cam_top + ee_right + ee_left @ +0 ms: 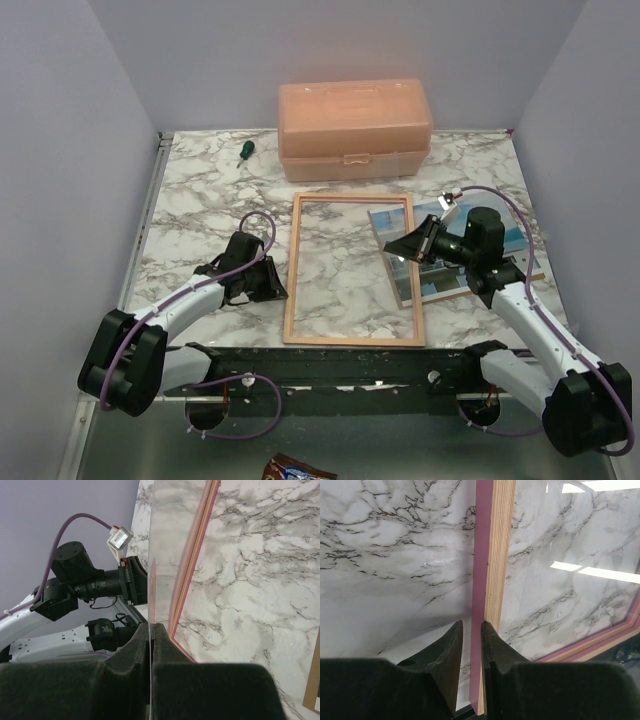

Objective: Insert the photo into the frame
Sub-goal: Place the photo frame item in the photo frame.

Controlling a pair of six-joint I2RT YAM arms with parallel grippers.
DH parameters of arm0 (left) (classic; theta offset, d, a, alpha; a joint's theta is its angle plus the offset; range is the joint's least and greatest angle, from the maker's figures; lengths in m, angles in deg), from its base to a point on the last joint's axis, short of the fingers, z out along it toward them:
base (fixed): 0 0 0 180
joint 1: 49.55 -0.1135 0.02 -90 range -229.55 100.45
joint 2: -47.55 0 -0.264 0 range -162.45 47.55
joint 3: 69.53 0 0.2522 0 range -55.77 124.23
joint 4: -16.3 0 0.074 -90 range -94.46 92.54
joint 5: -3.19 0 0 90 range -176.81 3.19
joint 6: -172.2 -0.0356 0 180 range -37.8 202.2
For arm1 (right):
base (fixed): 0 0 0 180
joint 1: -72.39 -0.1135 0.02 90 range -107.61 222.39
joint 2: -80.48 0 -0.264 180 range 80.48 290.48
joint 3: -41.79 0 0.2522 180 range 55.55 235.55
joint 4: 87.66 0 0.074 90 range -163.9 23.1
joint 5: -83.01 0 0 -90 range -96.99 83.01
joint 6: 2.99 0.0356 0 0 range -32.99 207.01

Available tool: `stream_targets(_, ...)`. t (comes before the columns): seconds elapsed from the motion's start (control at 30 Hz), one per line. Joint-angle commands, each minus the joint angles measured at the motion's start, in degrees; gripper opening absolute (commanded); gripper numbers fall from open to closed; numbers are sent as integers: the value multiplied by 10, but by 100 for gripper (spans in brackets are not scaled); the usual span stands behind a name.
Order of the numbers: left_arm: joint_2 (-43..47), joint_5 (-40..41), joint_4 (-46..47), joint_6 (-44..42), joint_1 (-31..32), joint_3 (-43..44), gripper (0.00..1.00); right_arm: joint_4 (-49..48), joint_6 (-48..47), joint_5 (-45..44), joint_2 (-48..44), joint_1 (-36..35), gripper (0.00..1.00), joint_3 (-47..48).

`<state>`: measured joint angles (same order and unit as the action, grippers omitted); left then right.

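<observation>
Black right gripper (150, 627) sits clamped on what looks like an edge of a clear pane, just beside the thin pink-and-wood frame (352, 341). The left gripper (471, 625) loosely straddles its rail. The photo is probably light, floppy and slick: pinch the margin.

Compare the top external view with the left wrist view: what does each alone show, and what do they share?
Only the top view shows the peach box, the green-handled screwdriver and the photo. Only the left wrist view shows the left gripper close up, jaws slightly apart around the pink rail of the frame, plus light reflections in its pane. Both show the frame lying on the marble table.
</observation>
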<state>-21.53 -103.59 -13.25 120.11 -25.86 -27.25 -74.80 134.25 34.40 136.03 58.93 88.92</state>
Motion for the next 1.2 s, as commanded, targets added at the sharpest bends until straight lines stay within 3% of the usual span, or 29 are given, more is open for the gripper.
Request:
stream_targets(0.0, -23, 24, -31, -20, 0, -14, 21, -20, 3, 6, -19, -2, 1, 5)
stream_targets(0.5, -24, 24, -31, -20, 0, -14, 21, -81, 25, 1, 17, -2, 1, -59)
stream_targets(1.17, -25, 24, -31, -20, 0, -14, 21, -113, 16, 14, 51, -1, 1, -70)
